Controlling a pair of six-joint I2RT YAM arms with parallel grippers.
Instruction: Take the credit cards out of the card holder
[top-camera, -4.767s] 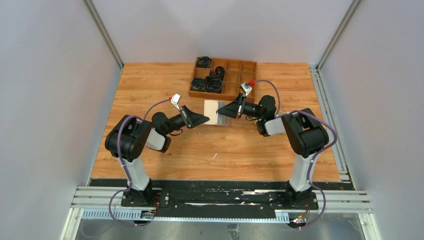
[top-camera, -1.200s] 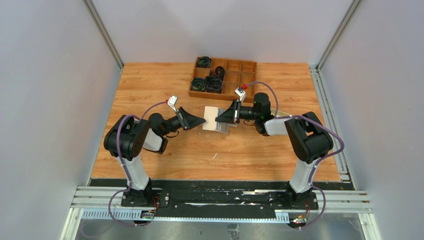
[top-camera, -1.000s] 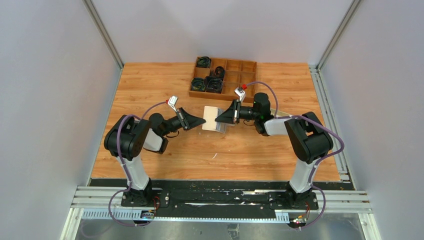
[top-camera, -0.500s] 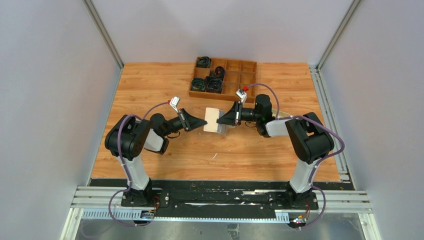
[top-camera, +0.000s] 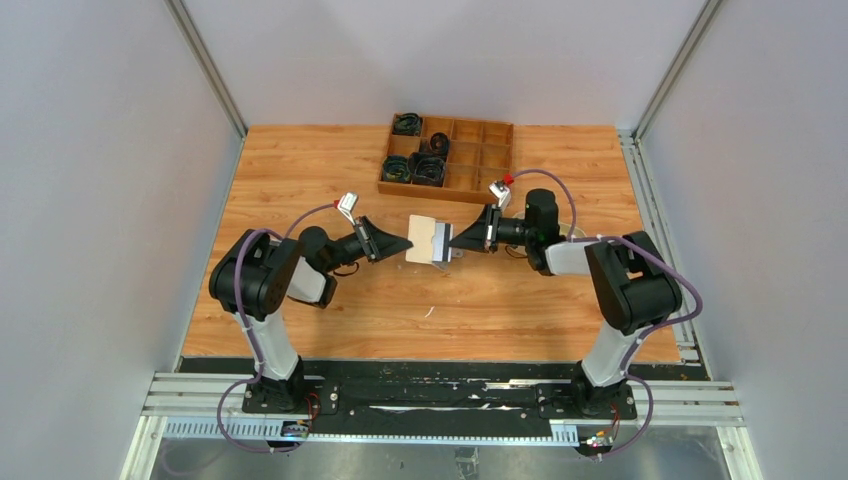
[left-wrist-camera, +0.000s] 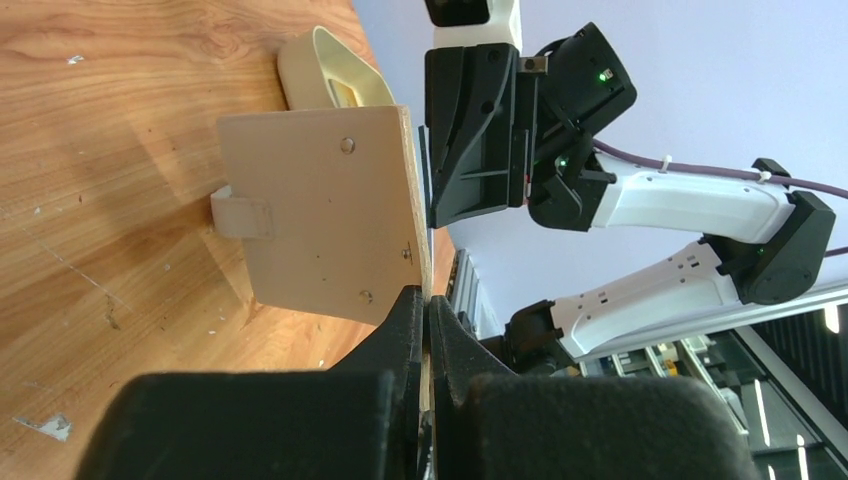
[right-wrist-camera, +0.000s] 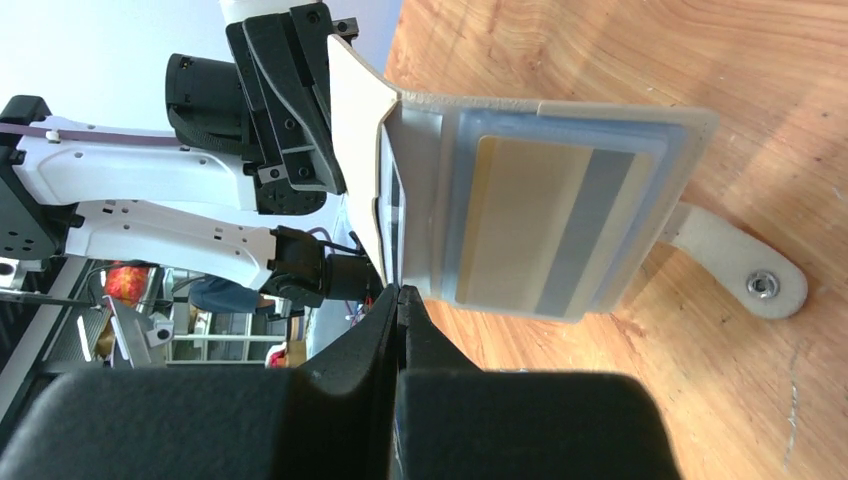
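The beige card holder (top-camera: 424, 237) is held upright and open above the table between both grippers. My left gripper (top-camera: 409, 242) is shut on its left edge; in the left wrist view its jaws (left-wrist-camera: 426, 297) pinch the outer panel (left-wrist-camera: 320, 215), with the snap tab (left-wrist-camera: 240, 216) hanging left. My right gripper (top-camera: 454, 241) is shut on a grey-blue credit card (top-camera: 441, 247) that sticks partly out of the holder. In the right wrist view my right gripper (right-wrist-camera: 399, 291) grips that card edge-on, and a yellow card with a grey stripe (right-wrist-camera: 520, 220) sits in the slots.
A brown wooden compartment box (top-camera: 447, 157) with black cable bundles stands at the back centre. A cream oval tray (left-wrist-camera: 325, 72) lies on the table beyond the holder, near the right arm. The wooden table (top-camera: 300, 180) is walled on three sides.
My right gripper has drawn back to the right, and the grey-blue card now shows between it and the holder. The left gripper has stayed in place on the holder.
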